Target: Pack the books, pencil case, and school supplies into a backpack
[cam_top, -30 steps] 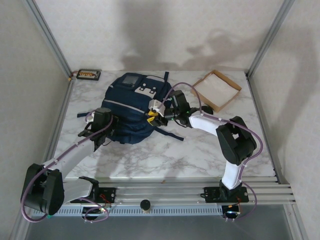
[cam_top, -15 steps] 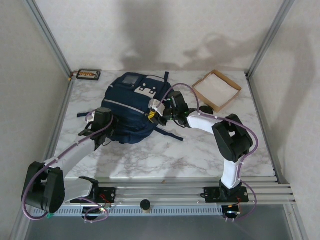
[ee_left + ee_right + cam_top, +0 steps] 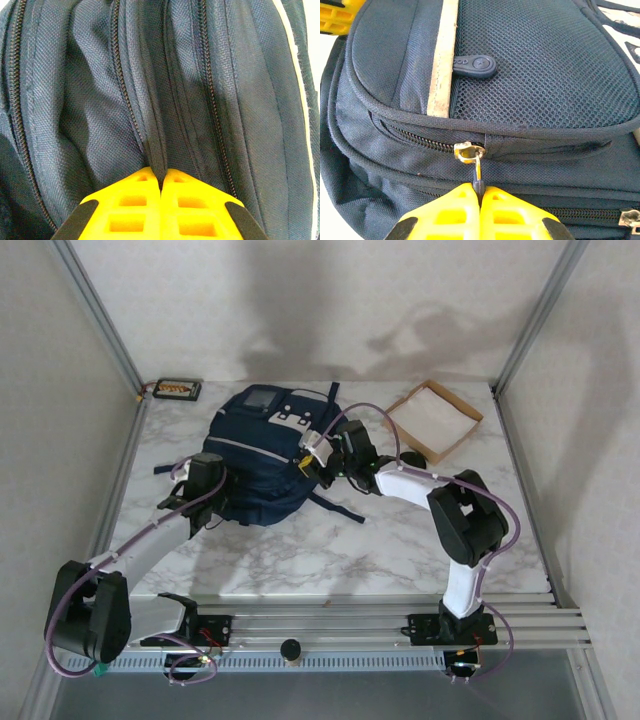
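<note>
The navy backpack [image 3: 262, 455] lies on the table [image 3: 400, 540], toward the back. The left gripper [image 3: 161, 176] has its jaws closed on a fold [image 3: 155, 125] of its fabric. The right gripper [image 3: 480, 192] is clamped tight on the small zipper pull [image 3: 477, 172].

Free passage is left over the bare table [image 3: 330, 550] at lower centre, while the upper centre is blocked by the backpack [image 3: 255, 455], flanked by the left gripper [image 3: 161, 176] and right gripper [image 3: 480, 189], and the upper right by a cardboard tray [image 3: 433, 420].
</note>
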